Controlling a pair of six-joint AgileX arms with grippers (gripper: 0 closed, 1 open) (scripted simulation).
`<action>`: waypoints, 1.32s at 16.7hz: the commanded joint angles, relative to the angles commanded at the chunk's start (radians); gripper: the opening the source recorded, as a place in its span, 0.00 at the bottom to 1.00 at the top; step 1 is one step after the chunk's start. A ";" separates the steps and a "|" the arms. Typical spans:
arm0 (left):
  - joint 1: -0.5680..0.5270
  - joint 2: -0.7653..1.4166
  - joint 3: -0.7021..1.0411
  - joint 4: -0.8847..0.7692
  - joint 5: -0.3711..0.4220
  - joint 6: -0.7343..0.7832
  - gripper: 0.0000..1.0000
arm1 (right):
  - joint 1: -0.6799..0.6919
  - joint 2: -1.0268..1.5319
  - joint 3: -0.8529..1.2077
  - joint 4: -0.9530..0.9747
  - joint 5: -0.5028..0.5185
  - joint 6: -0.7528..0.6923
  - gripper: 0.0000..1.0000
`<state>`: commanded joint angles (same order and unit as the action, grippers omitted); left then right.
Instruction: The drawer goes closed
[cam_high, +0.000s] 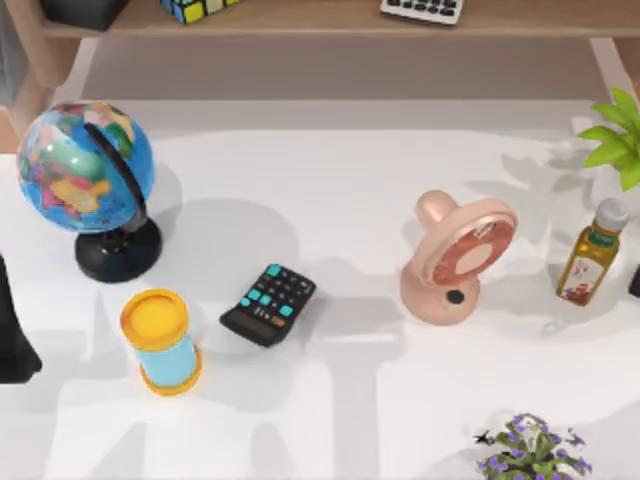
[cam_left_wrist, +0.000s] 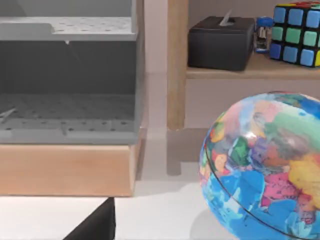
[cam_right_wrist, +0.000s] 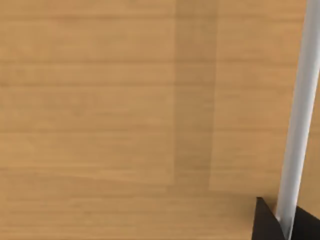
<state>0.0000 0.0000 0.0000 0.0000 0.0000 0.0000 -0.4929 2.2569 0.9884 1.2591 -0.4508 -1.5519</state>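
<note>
R gripper (cam_right_wrist: 287, 226) sat against a wood panel (cam_right_wrist: 110, 100), with a pale bar (cam_right_wrist: 299, 105) running down into it. Its grip state couldn't be told. That panel w/ bar looked like the drawer front, but this couldn't be confirmed, nor whether it was open or closed. In the top view the R arm was a dark sliver at the table's (cam_high: 350, 190) right edge, near the oil bottle (cam_high: 589, 256).

L gripper (cam_left_wrist: 97, 226) was low by the table's left edge, touching nothing visible; grip state likewise couldn't be told. Ahead of it stood a grey perforated rack (cam_left_wrist: 67, 80) on a wood base, beside the shelf post (cam_left_wrist: 177, 65).

Count on the table:
- 1 globe (cam_high: 84, 165)
- 1 calculator (cam_high: 268, 304), just right of 1 yellow-capped blue cylinder (cam_high: 160, 340)
- 1 pink fan (cam_high: 462, 258)
- 1 oil bottle
- 2 plants: green (cam_high: 617, 135) at far right, purple-flowered (cam_high: 532, 452) at near right

Count on the shelf:
- 1 black tissue box (cam_left_wrist: 221, 42)
- 1 colour cube (cam_left_wrist: 297, 33)
- 1 keypad (cam_high: 422, 9)
</note>
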 joint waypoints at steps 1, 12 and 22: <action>0.000 0.000 0.000 0.000 0.000 0.000 1.00 | 0.006 0.013 0.023 -0.014 0.006 -0.001 0.00; 0.000 0.000 0.000 0.000 0.000 0.000 1.00 | 0.058 0.116 0.267 -0.146 0.064 0.001 0.00; 0.000 0.000 0.000 0.000 0.000 0.000 1.00 | 0.058 0.116 0.267 -0.146 0.064 0.001 0.75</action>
<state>0.0000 0.0000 0.0000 0.0000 0.0000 0.0000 -0.4349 2.3724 1.2553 1.1133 -0.3868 -1.5511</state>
